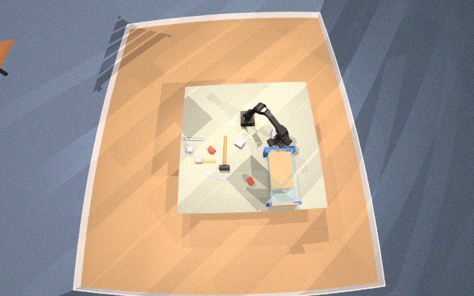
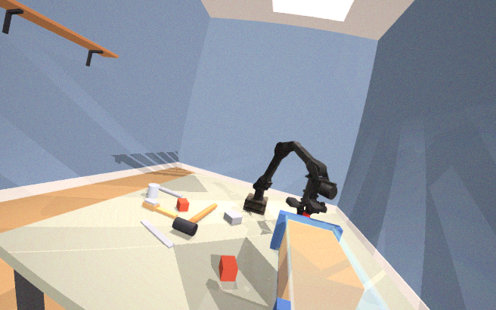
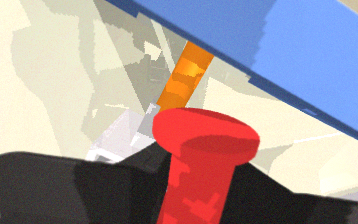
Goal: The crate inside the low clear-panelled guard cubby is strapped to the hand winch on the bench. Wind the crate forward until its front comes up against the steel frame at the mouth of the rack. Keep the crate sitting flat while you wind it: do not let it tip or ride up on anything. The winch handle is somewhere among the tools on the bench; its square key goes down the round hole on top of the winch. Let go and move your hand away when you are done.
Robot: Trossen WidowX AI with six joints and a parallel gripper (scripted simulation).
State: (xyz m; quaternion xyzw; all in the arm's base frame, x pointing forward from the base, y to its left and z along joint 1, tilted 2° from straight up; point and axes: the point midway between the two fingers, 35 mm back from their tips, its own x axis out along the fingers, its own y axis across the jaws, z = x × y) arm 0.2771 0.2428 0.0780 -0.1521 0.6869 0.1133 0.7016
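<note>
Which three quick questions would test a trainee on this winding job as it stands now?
1. True or false: the gripper is shut on the red knob.
2. Which is nearer the guard cubby: A) the black-headed mallet, or B) the pale grey block?
3. Fill in: the strap by the blue frame bar is coloured ____.

Key: 1. True. 2. B. 3. Orange.
</note>
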